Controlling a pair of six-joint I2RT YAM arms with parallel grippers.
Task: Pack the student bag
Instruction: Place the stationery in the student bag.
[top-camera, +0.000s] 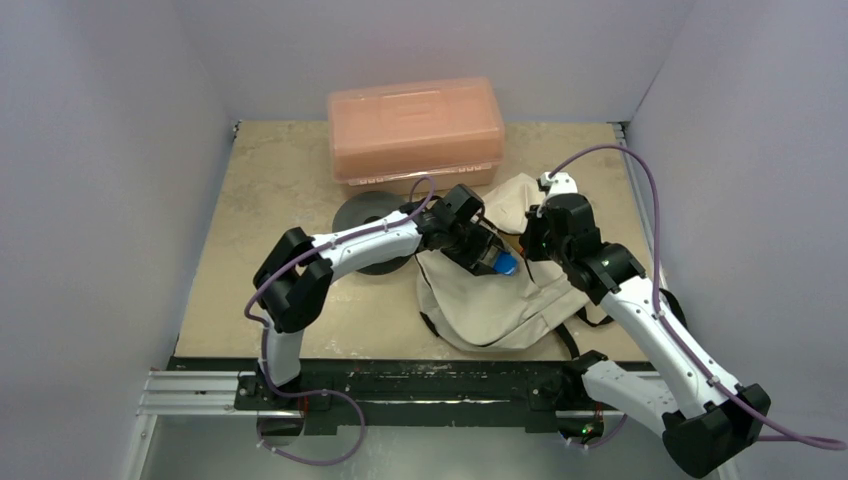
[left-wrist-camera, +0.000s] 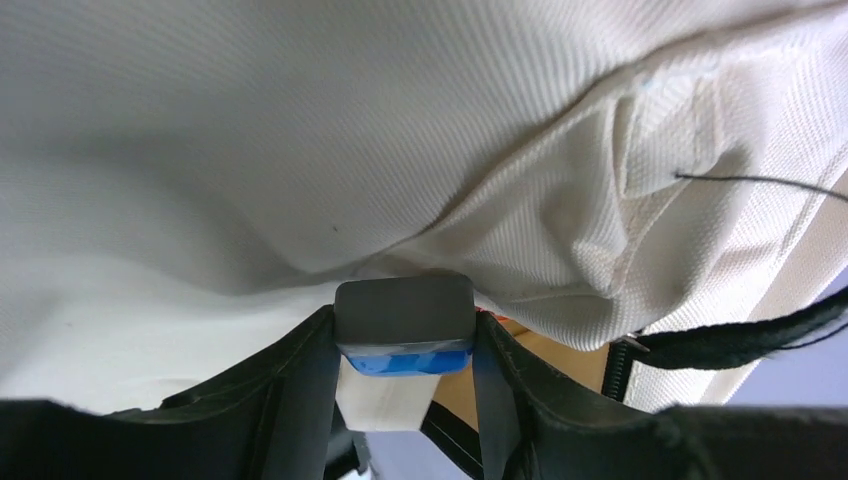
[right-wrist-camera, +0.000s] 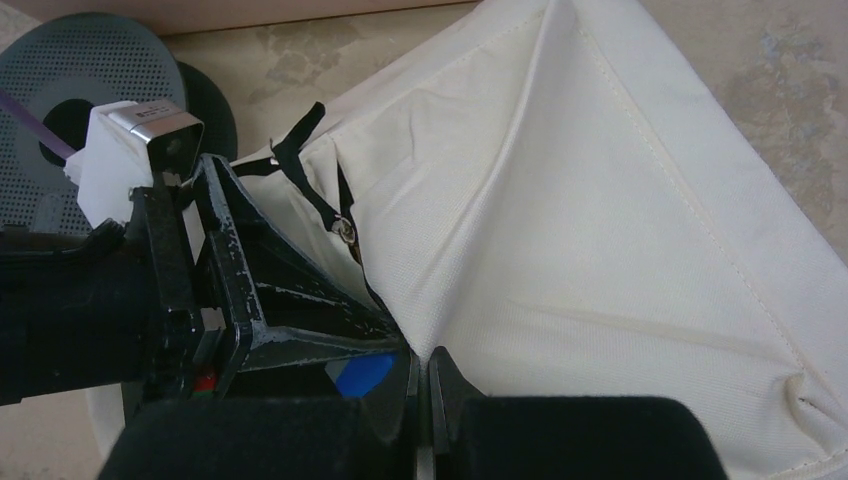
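- Your student bag lies slumped on the table, right of centre, in front of both arms. Its open end is at the top, where the two grippers meet.
- One item is on its way in. Your left gripper sits at the bag's mouth with its jaws partway apart, clamped on a small grey-and-blue block.
- In the left wrist view, cream fabric fills everything beyond the block, so I'd judge it at the mouth or just inside. How deep it is, I can't tell.
- That block isn't released yet, so by my reading the drop and the pull-out are left to do.
- The grey disc and the pink box sit outside the bag, the disc to its left and the box behind it. Whether either is meant to go in, the views don't say.
- Your left arm reaches across from the left, elbow raised and forearm stretched over the disc, wrist angled toward the bag.
- Your right arm rises from the near right corner and bends inward, its wrist tipped down over the bag's upper edge.
- The right gripper is pinched tight, apparently on the fabric lip beside the zip, holding the mouth up.
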